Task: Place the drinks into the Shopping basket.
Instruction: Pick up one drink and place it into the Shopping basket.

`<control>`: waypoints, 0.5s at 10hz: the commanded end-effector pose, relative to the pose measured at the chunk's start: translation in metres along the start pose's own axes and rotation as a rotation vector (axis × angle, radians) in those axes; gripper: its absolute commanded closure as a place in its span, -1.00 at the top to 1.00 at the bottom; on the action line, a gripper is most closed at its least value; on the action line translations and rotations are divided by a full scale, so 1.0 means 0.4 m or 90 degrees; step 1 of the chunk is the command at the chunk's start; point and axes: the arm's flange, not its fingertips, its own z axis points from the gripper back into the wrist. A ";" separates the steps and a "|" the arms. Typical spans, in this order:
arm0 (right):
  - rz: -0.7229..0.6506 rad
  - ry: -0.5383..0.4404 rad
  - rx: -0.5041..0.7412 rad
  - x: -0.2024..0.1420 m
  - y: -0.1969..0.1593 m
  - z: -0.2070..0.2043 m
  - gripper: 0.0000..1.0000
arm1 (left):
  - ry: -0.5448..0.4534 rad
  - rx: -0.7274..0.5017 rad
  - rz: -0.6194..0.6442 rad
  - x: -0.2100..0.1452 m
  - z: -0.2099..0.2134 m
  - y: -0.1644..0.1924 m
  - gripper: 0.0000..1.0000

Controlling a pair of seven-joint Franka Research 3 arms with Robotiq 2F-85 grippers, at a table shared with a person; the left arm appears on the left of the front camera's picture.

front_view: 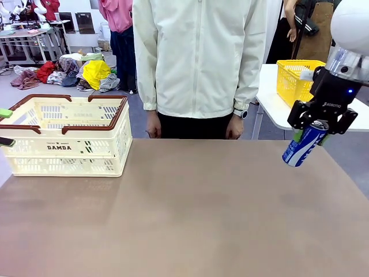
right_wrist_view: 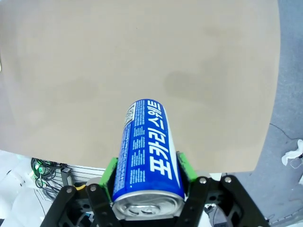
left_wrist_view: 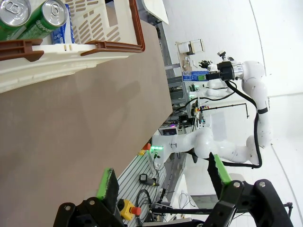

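Drinks first: from the front view I see my right hand (front_view: 311,131) closed on a slim blue aluminium can with white lettering (front_view: 303,145), hanging tilted above the right end of the brown table (front_view: 184,213), well apart from the large cream-white slotted plastic shopping basket with brown rim and handles (front_view: 66,138) at the far left. I judge the can rigid but thin-walled, so it would dent under a hard squeeze, and smooth enough to slip; the grip sits near its silver top, which I'd keep. A person stands at the far side, hands down. A smaller yellow mesh basket (front_view: 297,81) sits on a white side table behind.

In the left wrist view, my left hand (left_wrist_view: 163,182) stands wide open with nothing between its green pads (left_wrist_view: 107,184), hovering over bare table near the shopping basket. Inside that basket lie two green cans with silver tops (left_wrist_view: 33,19) and something blue beside them (left_wrist_view: 62,32), likely another can.

The right wrist view shows the blue can clamped between both green pads (right_wrist_view: 185,165) just below its top, body pointing down toward the table.
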 end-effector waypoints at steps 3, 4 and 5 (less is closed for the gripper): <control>-0.007 0.045 0.012 0.017 -0.014 -0.038 -1.00 | 0.002 0.001 -0.001 -0.004 0.005 -0.005 1.00; 0.042 0.026 -0.022 0.065 0.076 -0.003 -1.00 | 0.002 0.001 -0.001 -0.004 0.005 -0.005 1.00; 0.103 0.043 -0.052 0.127 0.195 0.026 -1.00 | 0.002 0.001 -0.001 -0.004 0.005 -0.005 1.00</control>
